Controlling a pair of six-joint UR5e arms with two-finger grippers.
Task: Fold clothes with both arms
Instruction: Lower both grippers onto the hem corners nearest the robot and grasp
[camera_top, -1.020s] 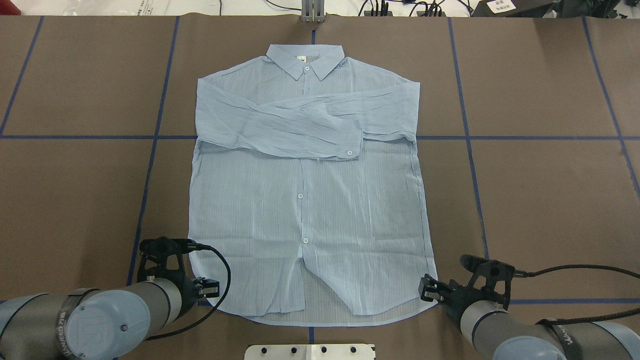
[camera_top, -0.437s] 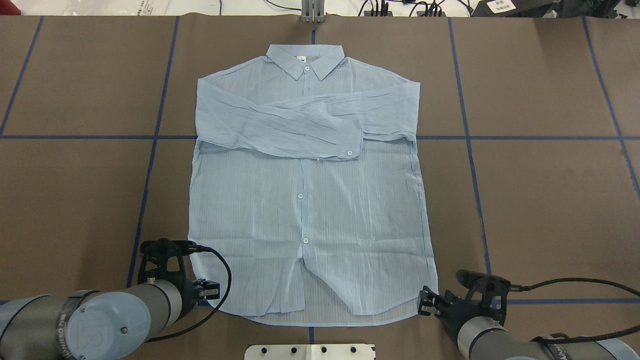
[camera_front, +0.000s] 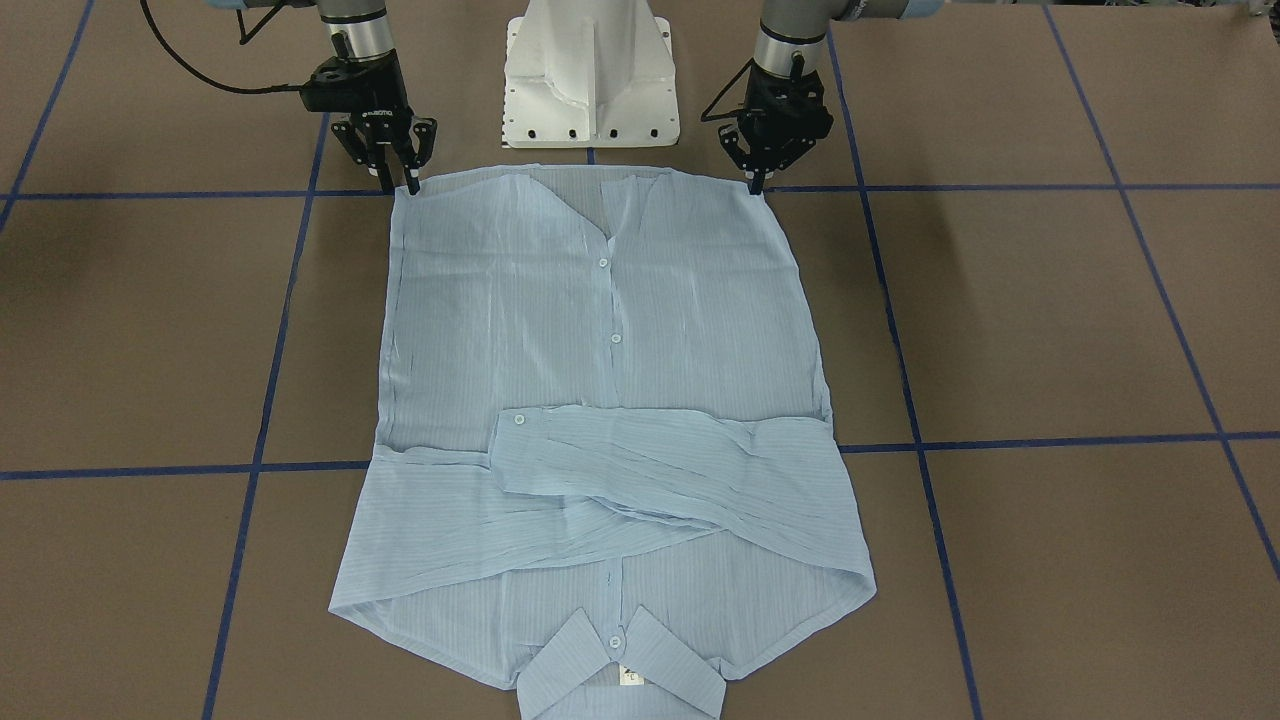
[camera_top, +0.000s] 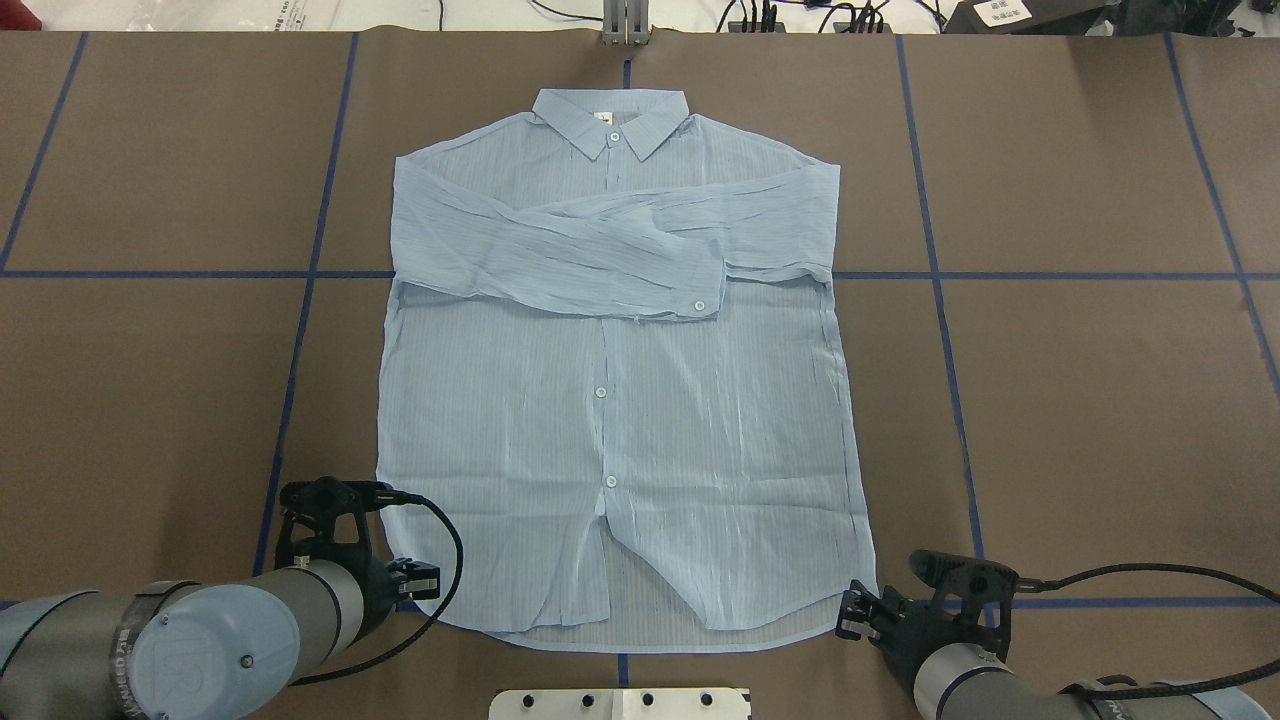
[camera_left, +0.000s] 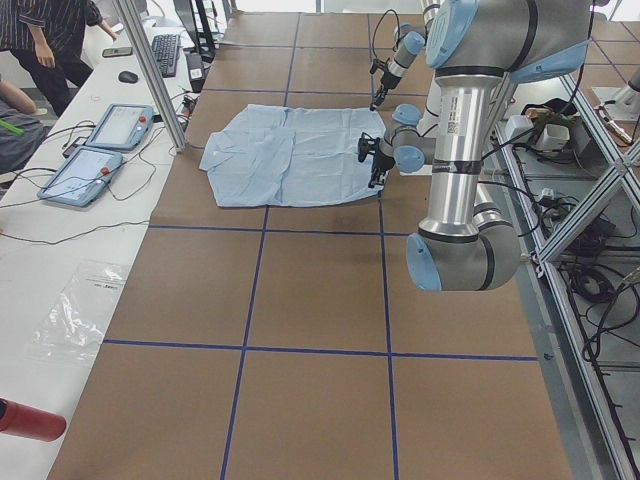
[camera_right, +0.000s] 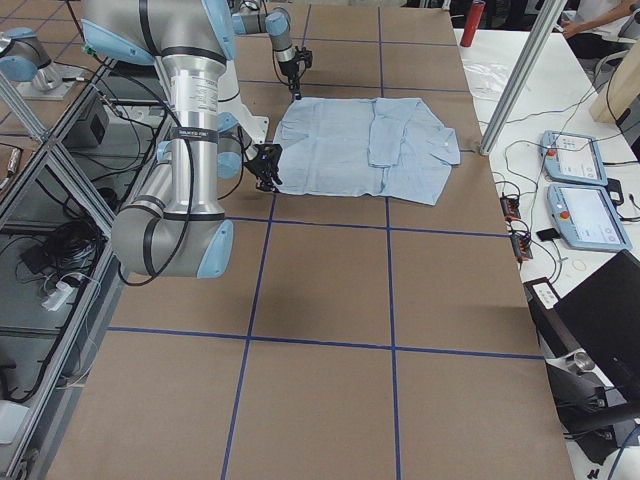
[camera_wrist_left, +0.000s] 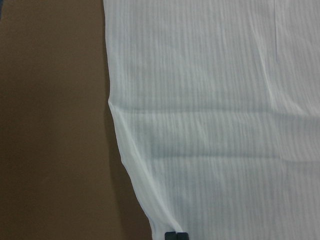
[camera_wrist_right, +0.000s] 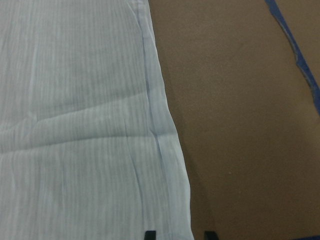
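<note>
The left pincer (camera_front: 757, 182) grips one hem corner of the shirt (camera_front: 600, 330), the right pincer (camera_front: 400, 178) stands open astride the other; a shallow bite there risks a skewed fold.

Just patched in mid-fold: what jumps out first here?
A light blue shirt lies flat at the centre of the table, sleeves crossed over its chest. At its robot-side hem corners, the left gripper is pinched shut on the fabric, while the right gripper stands open astride the edge.
</note>
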